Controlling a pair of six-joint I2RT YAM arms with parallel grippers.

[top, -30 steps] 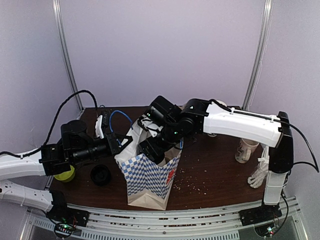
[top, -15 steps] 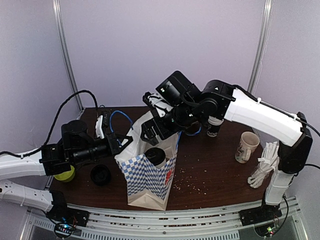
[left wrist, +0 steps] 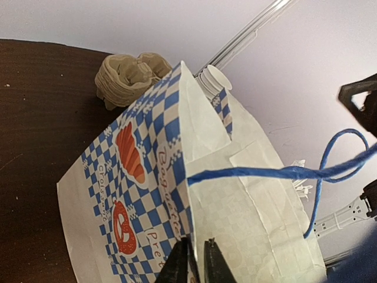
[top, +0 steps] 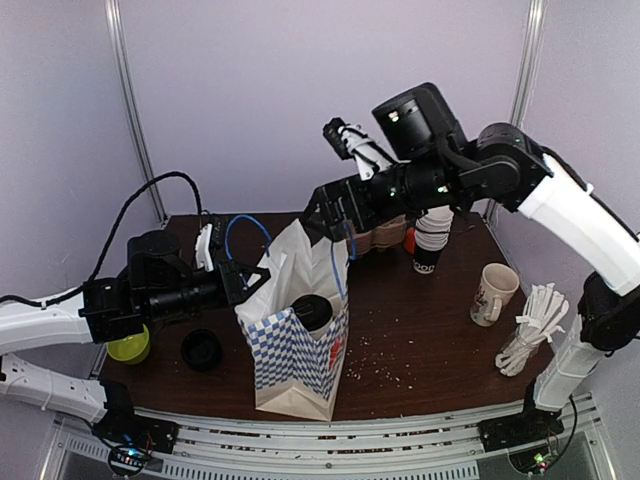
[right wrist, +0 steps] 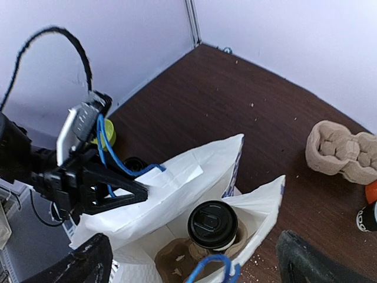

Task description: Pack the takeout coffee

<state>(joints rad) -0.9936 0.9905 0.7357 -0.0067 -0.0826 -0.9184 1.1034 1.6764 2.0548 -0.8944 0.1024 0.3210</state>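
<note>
Bag (top: 295, 360) with blue and white checks stands open near the front of the counter (top: 420, 340). Inside the bag the coffee (right wrist: 212, 224) sits upright, and its black lid shows at the top. The left tool (left wrist: 194, 262) is slightly open at the bag's top edge. The right tool (top: 333, 212) hangs high over the bag, fingers wide apart, with nothing in them. Farther back stand a mug (top: 492, 293) and a stack of cups (top: 432, 238). Brown trays (right wrist: 341, 150) lie by the wall.
</note>
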